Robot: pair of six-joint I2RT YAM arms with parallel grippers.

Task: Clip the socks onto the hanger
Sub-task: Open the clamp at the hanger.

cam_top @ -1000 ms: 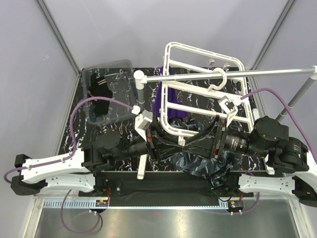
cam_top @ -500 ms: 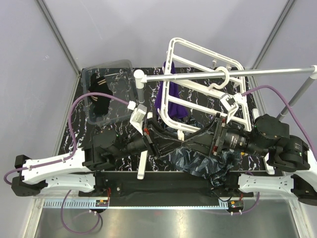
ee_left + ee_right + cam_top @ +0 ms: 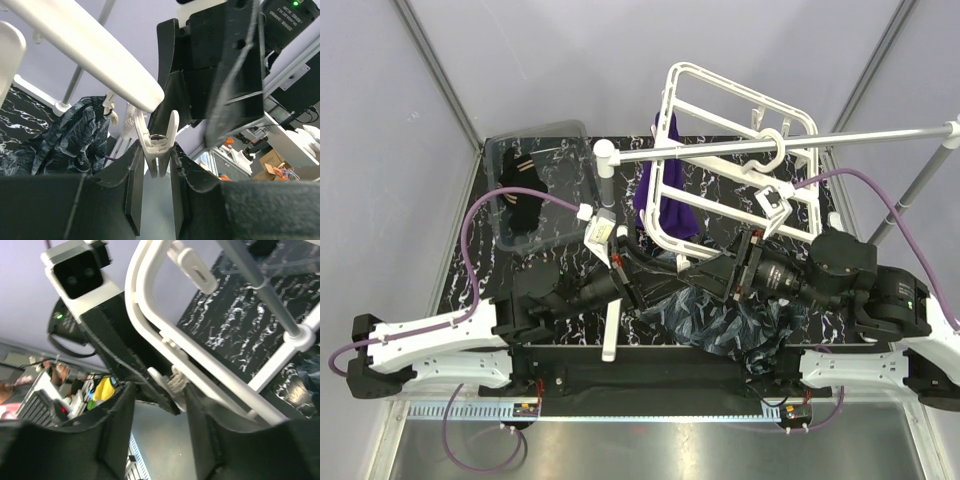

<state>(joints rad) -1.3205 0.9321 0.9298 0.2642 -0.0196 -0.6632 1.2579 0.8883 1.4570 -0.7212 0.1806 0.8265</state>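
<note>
Left arm point(image 3: 550, 295): reaches forward and to the right from its base, with the wrist angled up toward the frame's low edge.
Left gripper point(image 3: 156, 152): jaws almost together, pinching a white clip point(image 3: 159, 140). The clip's long axis runs along the fingers, and its two prongs splay out past the tips.
Right arm point(image 3: 840, 265): swung in toward the left, facing the left gripper almost head-on.
Right gripper point(image 3: 159, 390): jaws well apart, nothing visible between the pads, the clip just ahead of them.
Patterned socks point(image 3: 720, 325): a dark heap on the table point(image 3: 485, 260), under the right wrist and below the clip.
What the move turns on: the left arm has the clip. The right is free and nearer the heap, so I judge a sock must come up from below into the clip.
Hanger point(image 3: 740, 95): hooked on the grey rod point(image 3: 860, 140) and tilted, its low edge at the grippers.
Purple sock point(image 3: 667, 205): hangs from the hanger's left side.
Bin point(image 3: 535, 130): far left, with black socks point(image 3: 525, 205) inside.
</note>
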